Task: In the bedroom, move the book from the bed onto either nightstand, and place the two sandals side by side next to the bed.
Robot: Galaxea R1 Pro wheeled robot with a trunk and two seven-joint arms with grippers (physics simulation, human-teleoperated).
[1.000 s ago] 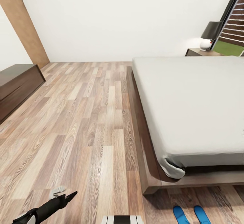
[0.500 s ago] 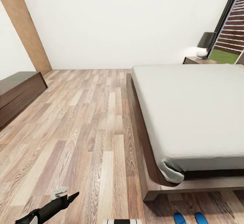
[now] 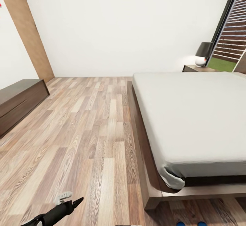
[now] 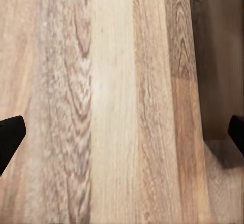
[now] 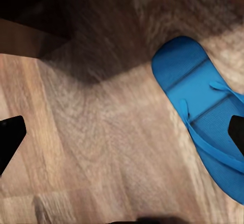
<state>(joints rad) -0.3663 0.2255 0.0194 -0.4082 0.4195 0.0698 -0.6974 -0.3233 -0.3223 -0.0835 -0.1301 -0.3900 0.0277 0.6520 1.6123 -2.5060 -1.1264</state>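
The bed [image 3: 191, 123] takes up the right side of the head view, with a dark wooden frame and a bare pale grey mattress. No book shows on the part of the mattress I see. A nightstand [image 3: 196, 69] stands at its far corner. The tips of two blue sandals [image 3: 180, 224] [image 3: 201, 224] peek in at the bottom edge, just off the bed's near corner. One blue sandal [image 5: 203, 112] lies on the planks under my right gripper [image 5: 122, 135], which is open. My left gripper [image 4: 122, 135] [image 3: 73, 203] is open above bare floor.
A lamp [image 3: 203, 53] with a black shade sits on the nightstand, beside a tall black-framed window [image 3: 229, 27]. A low dark-brown cabinet [image 3: 17, 99] runs along the left wall next to a wooden panel [image 3: 27, 31]. Wood-plank floor [image 3: 89, 130] stretches between cabinet and bed.
The head view has tilted up, so bed, floor and sandals slid down the picture and the sandals are nearly cut off. Nothing was gripped or released.
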